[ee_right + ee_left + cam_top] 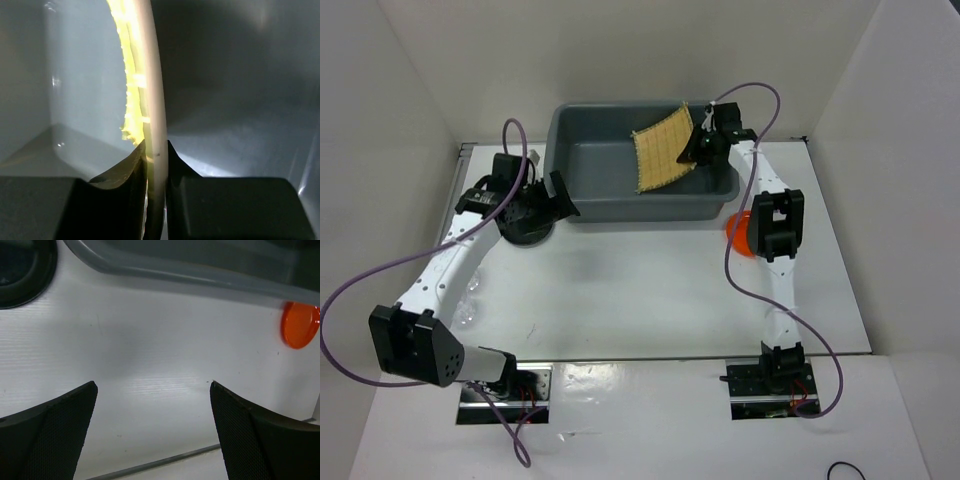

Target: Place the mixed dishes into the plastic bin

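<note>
The grey-blue plastic bin point(590, 195) stands at the back middle of the table. My right gripper point(698, 148) is shut on the tan woven mat point(663, 150) and holds it tilted over the bin's right half. In the right wrist view the mat point(150, 75) shows edge-on, pinched between the fingertips point(135, 165), with the bin's inside behind it. The orange plate point(740, 232) lies right of the bin, partly hidden by my right arm; it shows in the left wrist view point(299, 325). My left gripper point(542, 205) is open and empty over the black plate point(525, 232), left of the bin. Small clear glasses point(465, 318) stand at the left.
The bin's front rim point(190, 272) crosses the top of the left wrist view, with the black plate's edge point(25, 270) at its top left. White walls close in the table on three sides. A purple cable point(380, 270) loops beside my left arm.
</note>
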Action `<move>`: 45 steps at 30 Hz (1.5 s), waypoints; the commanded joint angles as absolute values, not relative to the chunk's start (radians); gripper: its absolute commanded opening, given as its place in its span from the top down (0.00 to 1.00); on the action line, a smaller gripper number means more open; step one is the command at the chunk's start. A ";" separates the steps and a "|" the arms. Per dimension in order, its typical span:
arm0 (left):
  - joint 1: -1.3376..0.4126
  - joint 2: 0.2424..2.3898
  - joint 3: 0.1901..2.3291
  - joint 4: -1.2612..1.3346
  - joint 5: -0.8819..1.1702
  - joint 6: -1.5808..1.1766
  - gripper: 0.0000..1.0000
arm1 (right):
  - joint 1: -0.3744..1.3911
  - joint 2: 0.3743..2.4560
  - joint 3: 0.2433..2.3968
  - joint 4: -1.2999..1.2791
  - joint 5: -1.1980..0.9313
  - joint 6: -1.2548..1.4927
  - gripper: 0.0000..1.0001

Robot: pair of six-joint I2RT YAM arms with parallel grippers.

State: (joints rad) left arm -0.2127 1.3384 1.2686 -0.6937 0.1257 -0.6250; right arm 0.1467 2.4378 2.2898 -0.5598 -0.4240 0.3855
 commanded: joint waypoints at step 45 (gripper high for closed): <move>-0.009 1.227 1.163 -0.655 0.262 -0.634 0.00 | -0.431 1.987 1.597 -0.784 -0.637 -0.176 0.02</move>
